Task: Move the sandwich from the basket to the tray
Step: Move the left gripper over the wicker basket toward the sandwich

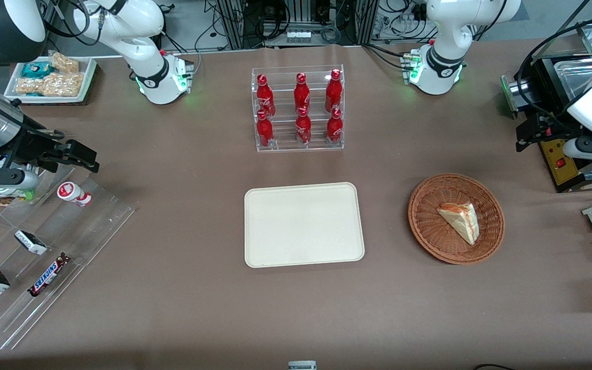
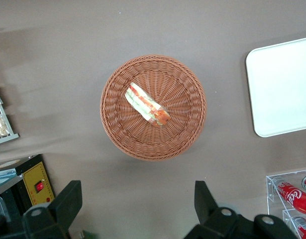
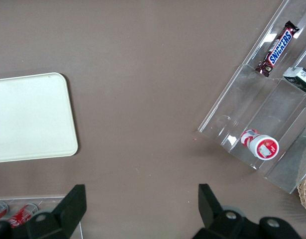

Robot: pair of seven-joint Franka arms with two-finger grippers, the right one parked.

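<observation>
Gripper (image 2: 138,204) jaws apart above sandwich (image 2: 147,104) in basket (image 2: 118,124)

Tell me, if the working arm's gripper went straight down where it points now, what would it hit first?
Probably the sandwich. The gripper hangs open above the basket, over the sandwich, though depth is hard to judge.

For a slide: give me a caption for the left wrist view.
Open gripper hovers above the basket holding the sandwich, tray beside it.
</observation>
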